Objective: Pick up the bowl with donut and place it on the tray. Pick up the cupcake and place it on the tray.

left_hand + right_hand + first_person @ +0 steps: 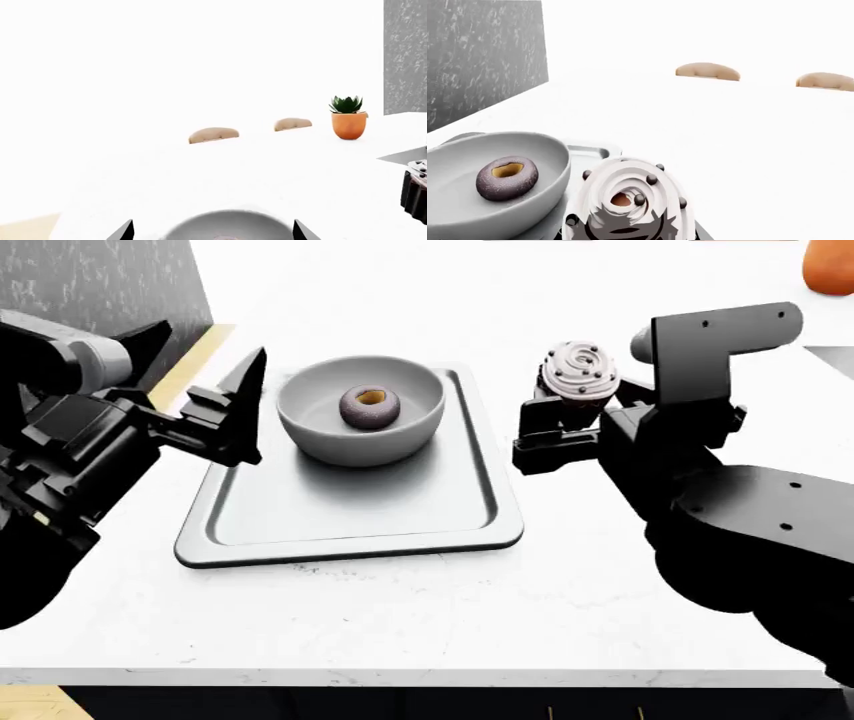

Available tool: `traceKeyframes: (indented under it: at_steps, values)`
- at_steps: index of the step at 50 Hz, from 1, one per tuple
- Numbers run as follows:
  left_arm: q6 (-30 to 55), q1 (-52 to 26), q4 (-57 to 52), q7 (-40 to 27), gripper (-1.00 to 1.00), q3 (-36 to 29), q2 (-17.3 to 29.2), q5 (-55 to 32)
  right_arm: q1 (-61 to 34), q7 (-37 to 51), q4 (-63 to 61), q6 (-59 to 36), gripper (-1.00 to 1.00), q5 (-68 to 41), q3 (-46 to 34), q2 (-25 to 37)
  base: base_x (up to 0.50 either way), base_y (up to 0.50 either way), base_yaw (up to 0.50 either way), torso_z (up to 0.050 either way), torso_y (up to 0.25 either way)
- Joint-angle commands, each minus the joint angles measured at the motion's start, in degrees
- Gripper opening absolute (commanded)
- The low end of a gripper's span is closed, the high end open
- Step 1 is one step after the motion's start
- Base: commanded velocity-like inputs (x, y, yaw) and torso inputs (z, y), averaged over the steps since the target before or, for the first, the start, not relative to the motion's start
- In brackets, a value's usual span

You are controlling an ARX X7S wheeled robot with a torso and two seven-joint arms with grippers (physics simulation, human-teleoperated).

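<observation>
The light-grey bowl [360,415] stands on the far half of the silver tray [350,515], with the purplish donut [370,406] inside it. My left gripper [250,408] is open and empty just left of the bowl, apart from it. In the left wrist view the bowl [227,224] lies between the two fingertips. My right gripper [567,418] is shut on the dark wrapper of the white-frosted cupcake [578,372], just right of the tray's right rim. The right wrist view shows the cupcake [627,197] close up, with the bowl [460,205], the donut [507,177] and the tray rim [589,150] beside it.
An orange pot with a green plant [349,122] stands far back on the white counter. Two tan chair backs [213,135] [292,124] show beyond the counter's far edge. A grey speckled wall panel [94,280] is at the left. The counter's front edge [400,675] is near.
</observation>
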State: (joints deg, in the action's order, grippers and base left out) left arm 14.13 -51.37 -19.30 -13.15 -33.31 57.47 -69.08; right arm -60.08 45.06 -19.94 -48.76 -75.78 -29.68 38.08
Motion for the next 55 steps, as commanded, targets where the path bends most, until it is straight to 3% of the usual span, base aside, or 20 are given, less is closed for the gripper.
traceKeyframes:
  at_steps: [1, 29, 55]
  values:
    - [-3.68, 4.57, -0.36, -0.26, 1.0, 1.01, 1.21, 0.46, -2.22, -8.55, 7.88, 1.34, -1.0, 6.3, -4.79, -6.14, 0.0, 0.0, 0.0, 0.0, 0.0]
    - [-3.27, 5.26, 2.12, -0.18, 1.0, 0.58, 0.02, 0.39, -1.77, -17.0, 15.46, 3.78, -1.0, 10.32, -10.45, -12.65, 0.0, 0.0, 0.0, 0.0, 0.0]
    - [-3.44, 6.0, 3.13, 0.25, 1.0, 0.24, -0.84, 0.98, 0.37, -20.47, 19.23, 6.09, -1.0, 11.7, -12.38, -14.93, 0.0, 0.0, 0.0, 0.0, 0.0]
